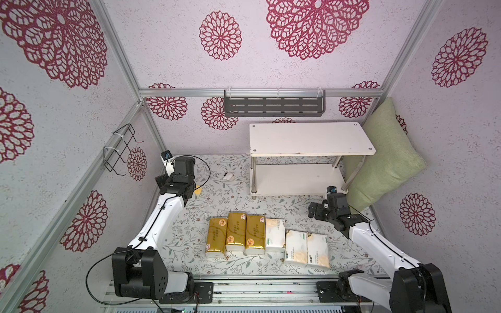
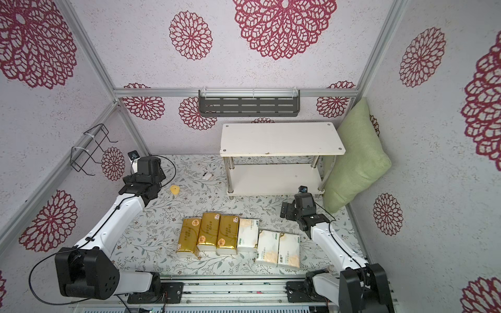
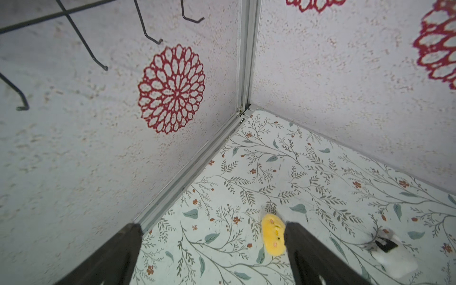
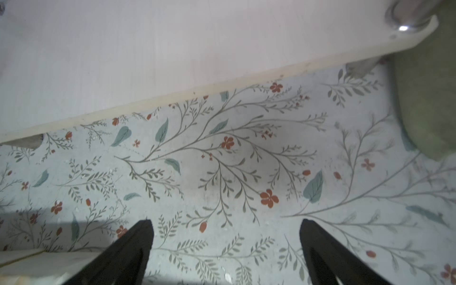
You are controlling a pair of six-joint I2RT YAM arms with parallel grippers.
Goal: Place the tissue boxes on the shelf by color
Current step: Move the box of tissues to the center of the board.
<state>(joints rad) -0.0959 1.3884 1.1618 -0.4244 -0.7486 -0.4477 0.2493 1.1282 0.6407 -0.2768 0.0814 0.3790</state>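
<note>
Plainly, the right gripper is seen with its jaws spread wide, and nothing is held between them; only the flowered table cover is shown in the gap. It is poised above the cover just in front of the lower board of the shelf, whose pale front edge is seen close ahead of the fingers. A green cushion is propped at the shelf's right end, near the gripper.

The left gripper is likewise spread wide and empty. It is pointed toward the far left corner of the enclosure. A small yellow object is seen on the cover beside one finger, and a small white object lies a little further off.

In both top views the six tissue boxes are laid in a row on the cover toward the front edge, well apart from the shelf. Three gold tissue boxes are packed side by side at the left of the row. Three white tissue boxes are set at the right, the first of them just beside the last gold one. The other two are placed slightly nearer the front.
</note>
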